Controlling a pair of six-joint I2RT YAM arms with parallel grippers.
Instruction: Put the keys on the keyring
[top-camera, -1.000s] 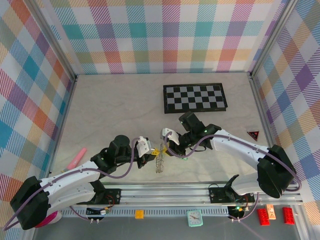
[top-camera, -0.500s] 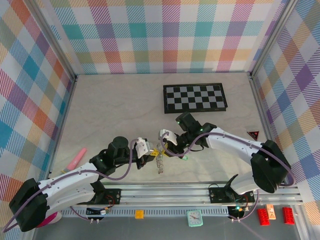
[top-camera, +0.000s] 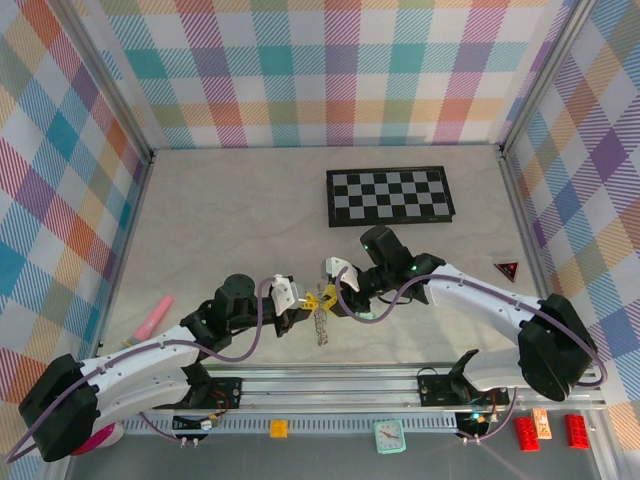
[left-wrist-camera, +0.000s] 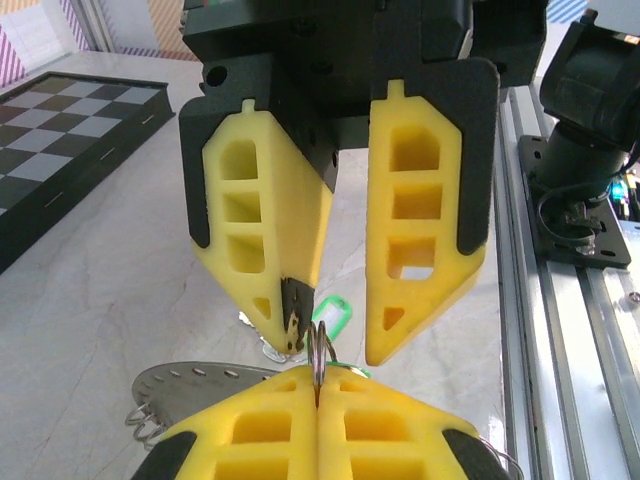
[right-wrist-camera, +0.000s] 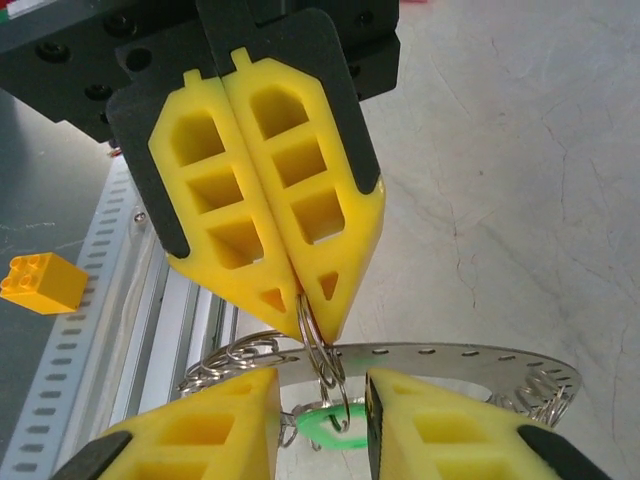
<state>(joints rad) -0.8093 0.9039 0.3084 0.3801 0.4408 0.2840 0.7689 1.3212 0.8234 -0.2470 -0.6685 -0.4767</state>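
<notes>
At the lower centre of the top view the two grippers are meeting tip to tip well above the table (top-camera: 230, 210). The left gripper (top-camera: 302, 302) is pressing its yellow fingers fully together, pinching a thin wire loop (left-wrist-camera: 320, 350) edge-on between the tips. The keyring (right-wrist-camera: 460, 355) is sitting right at that pinch. Its flat grey plate, with a row of small holes, is running across the lower right of the right wrist view, just beneath the closed tips. The loop is crossing in front of the plate, and I cannot tell whether the two are joined.

The right gripper (right-wrist-camera: 322, 385) is standing partly open and gripping nothing, with one finger on either side of the loop. A key (left-wrist-camera: 337, 313) is showing its green head just under the loop, between those spread fingers and near the plate. A small dark bit (left-wrist-camera: 296, 305) is clinging to the inner tip of one right finger, and I cannot tell what it is.

A checkerboard (top-camera: 390, 195) is lying well beyond, in the upper middle. A yellow brick (right-wrist-camera: 40, 282) is resting near the bottom edge, and a clock (top-camera: 388, 435) there is too small to read.
</notes>
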